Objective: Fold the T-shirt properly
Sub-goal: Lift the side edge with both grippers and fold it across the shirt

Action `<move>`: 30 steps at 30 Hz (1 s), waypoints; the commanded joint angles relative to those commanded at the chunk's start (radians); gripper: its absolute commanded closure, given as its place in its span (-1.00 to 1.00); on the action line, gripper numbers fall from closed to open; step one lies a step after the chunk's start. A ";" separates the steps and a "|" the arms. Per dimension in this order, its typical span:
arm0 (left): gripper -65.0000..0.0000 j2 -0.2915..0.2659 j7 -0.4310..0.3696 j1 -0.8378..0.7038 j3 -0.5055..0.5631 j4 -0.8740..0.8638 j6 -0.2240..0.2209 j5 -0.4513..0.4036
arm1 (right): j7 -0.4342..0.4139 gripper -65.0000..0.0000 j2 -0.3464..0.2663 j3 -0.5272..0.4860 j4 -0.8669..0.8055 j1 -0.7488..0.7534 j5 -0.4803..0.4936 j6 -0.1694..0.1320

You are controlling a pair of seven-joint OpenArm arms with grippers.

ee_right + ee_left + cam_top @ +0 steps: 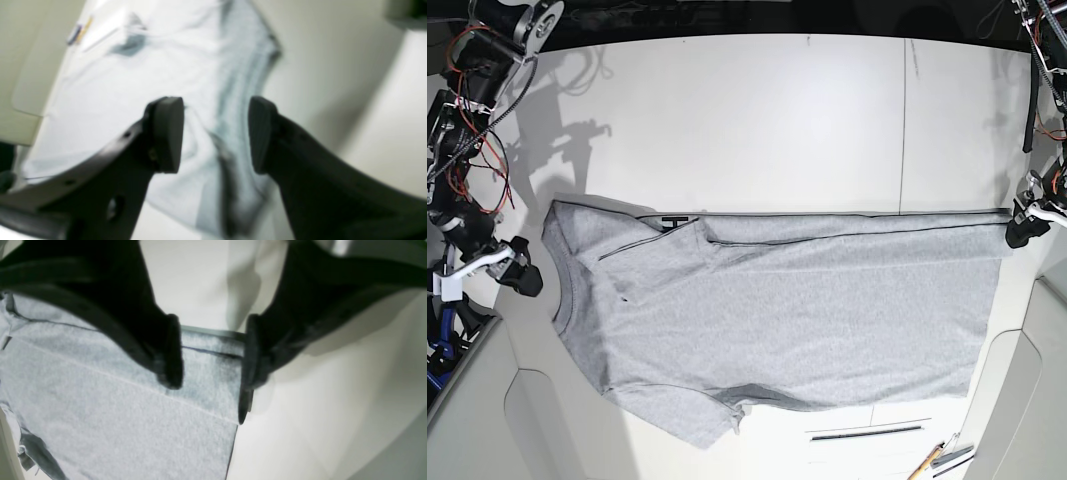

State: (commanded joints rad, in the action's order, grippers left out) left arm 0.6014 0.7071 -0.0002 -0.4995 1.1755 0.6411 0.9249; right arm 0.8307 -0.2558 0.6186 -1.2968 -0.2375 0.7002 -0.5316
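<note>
Your widest open run is the bare counter (757, 100) beyond the T-shirt (797, 310), toward the far edge. The T-shirt blocks the middle from side to side, its folded band lying across between your two arms. Low down, the pens (927, 460) and white paper (857, 430) obstruct you at the near edge, right of center in the base view. Little or no bare counter lies between the right gripper (530, 262) and the T-shirt.
</note>
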 joint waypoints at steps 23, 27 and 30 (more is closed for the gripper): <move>-0.21 -0.079 -0.039 -0.019 0.000 -0.001 -0.099 -0.117 | -0.073 -0.37 -0.021 -0.043 0.001 0.246 0.090 0.000; -0.21 -0.104 -0.087 -0.019 0.000 -0.001 -0.100 -0.168 | -0.075 -0.37 0.018 -0.045 0.001 0.244 0.089 0.000; -0.21 -0.108 -0.094 -0.019 0.000 -0.001 -0.113 -0.188 | -0.079 -0.37 0.053 -0.045 0.001 0.243 0.089 0.000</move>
State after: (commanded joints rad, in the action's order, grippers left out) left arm 0.4938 0.6132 -0.0189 -0.4995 1.1748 0.5282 0.7364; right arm 0.7513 -0.2031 0.5735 -1.2957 0.0051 0.7891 -0.5320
